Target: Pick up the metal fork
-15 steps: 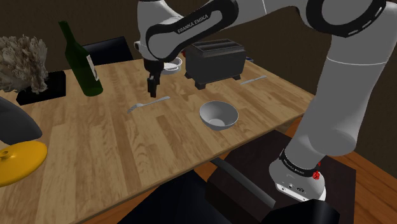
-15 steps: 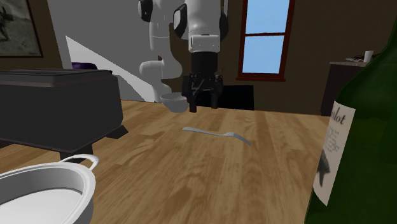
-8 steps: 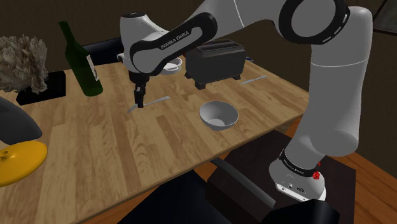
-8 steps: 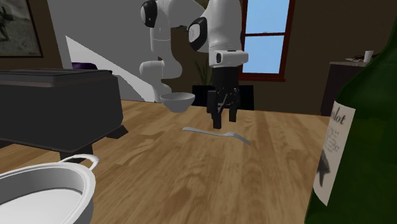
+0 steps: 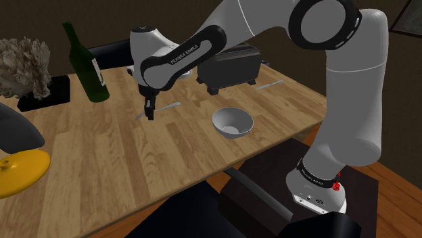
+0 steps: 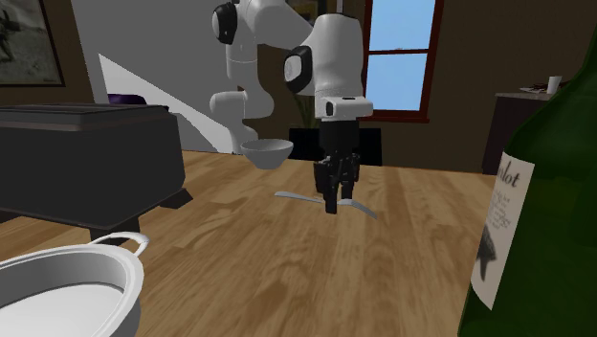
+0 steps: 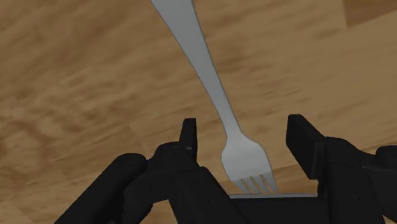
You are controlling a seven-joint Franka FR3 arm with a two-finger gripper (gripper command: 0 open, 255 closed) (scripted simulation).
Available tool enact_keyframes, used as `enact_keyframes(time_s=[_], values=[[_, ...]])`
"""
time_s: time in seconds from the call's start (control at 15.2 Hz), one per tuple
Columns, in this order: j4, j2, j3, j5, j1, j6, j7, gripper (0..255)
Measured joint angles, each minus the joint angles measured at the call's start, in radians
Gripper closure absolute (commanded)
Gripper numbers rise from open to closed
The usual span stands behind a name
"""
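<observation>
On the wooden table [image 5: 95, 162], shoulder view: green bottle [image 5: 84, 62], gripper [image 5: 149, 113], fork [image 5: 169, 105], grey bowl [image 5: 232, 122] | you are holding the gripper open, empty, straddling the flat-lying fork's neck | advice: be keeping the fingertips nearly on the wood and closing squarely.

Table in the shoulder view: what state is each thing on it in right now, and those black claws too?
fork, lying flat on the table, not held.
fingers, open, one on each side of the fork's head, not touching it.
bowl, upright, empty.
bottle, standing upright.
toaster, standing on its feet.
</observation>
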Motion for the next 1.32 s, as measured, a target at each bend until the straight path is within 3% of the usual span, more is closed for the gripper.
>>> enact_keyframes(time_s=[0.66,1.32], values=[[0.003,-0.001,0.000,0.000,0.000,-0.001,-0.001,255],[0.058,-0.051,0.008,0.018,-0.004,-0.107,-0.015,255]])
